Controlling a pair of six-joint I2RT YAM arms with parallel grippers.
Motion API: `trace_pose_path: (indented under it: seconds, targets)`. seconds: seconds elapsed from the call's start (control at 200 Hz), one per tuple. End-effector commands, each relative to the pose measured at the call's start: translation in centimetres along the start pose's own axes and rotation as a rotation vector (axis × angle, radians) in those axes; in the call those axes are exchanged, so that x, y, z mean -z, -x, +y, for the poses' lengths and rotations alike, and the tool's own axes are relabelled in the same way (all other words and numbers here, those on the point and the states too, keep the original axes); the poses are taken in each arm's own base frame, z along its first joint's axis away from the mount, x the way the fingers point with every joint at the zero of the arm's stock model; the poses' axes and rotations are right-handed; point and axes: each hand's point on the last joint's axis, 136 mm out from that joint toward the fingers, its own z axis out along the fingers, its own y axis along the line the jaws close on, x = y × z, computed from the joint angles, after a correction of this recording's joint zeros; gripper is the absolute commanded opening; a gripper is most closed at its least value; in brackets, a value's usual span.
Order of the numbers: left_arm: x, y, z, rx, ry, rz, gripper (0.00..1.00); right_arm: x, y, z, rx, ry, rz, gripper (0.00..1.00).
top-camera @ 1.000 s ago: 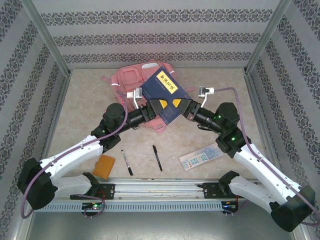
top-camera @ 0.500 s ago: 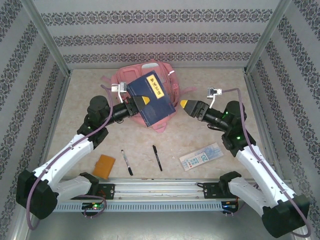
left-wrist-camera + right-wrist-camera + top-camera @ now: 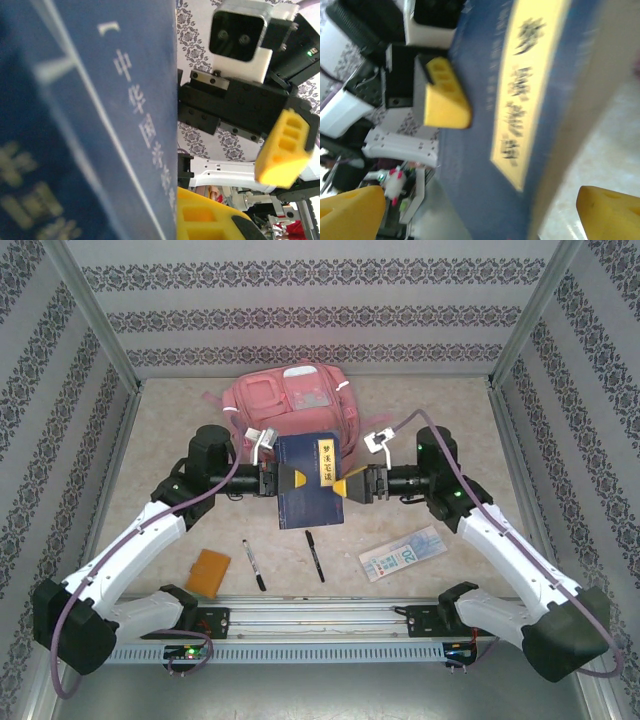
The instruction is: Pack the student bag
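Has the student bag (image 3: 295,400) flat at the far middle of the tabletop (image 3: 360,530). Pinches the blue book (image 3: 305,505) with the left hand (image 3: 289,480), close before the bag. Holds the right hand (image 3: 344,487) spread at the book's opposite edge.

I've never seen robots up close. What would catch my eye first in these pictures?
First, the dark blue book with a yellow title strip, held up in the middle of the scene. The left gripper is clamped on its left edge, and the right gripper sits at its right edge with its jaws open. Just behind the book lies the large pink fabric backpack, by far the biggest thing on the table.
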Motion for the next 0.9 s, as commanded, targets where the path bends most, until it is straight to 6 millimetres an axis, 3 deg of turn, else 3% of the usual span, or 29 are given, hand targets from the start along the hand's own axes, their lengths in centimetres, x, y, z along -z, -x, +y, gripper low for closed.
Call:
trace_pose_path:
  seconds: [0.0,0.07,0.17,0.365,0.515,0.625,0.739,0.774,0.824,0.894]
  targets:
    - [0.0,0.4,-2.0,-0.059,-0.075,0.003,0.0,-0.6,0.0,1.2,0.034,0.045,0.028,0.92]
    - [-0.3,0.3,-2.2,-0.059,-0.103,0.002,0.0,-1.0,-0.2,0.6,-0.011,0.065,0.045,0.84]
    - [-0.6,0.1,-2.0,-0.04,-0.116,0.018,0.0,-1.6,-0.1,0.4,-0.08,0.114,0.069,0.8]
    - [-0.2,0.6,-3.4,-0.059,-0.169,-0.006,0.0,-0.6,0.1,-1.5,-0.141,0.05,0.005,0.88]
    - [-0.4,0.9,-3.3,-0.067,-0.166,-0.035,0.0,-2.4,-1.8,2.1,-0.134,0.211,0.135,0.8]
    - [-0.7,1.0,-3.8,-0.082,-0.186,-0.036,0.0,-2.2,-1.6,3.6,-0.137,0.247,0.125,0.54]
    - [-0.7,1.2,-4.1,-0.091,-0.2,-0.045,0.0,-1.1,-0.5,3.3,-0.16,0.218,0.067,0.37]
    - [-0.7,1.3,-3.9,-0.089,-0.192,-0.048,0.04,-0.8,-0.2,3.0,-0.167,0.207,0.049,0.26]
    - [-0.8,1.1,-3.3,-0.083,-0.169,-0.047,0.17,-0.4,0.1,2.5,-0.174,0.193,0.028,0.14]
    - [-1.0,0.9,-2.3,-0.081,-0.121,-0.037,0.16,0.0,0.2,1.6,-0.187,0.172,0.016,0.05]
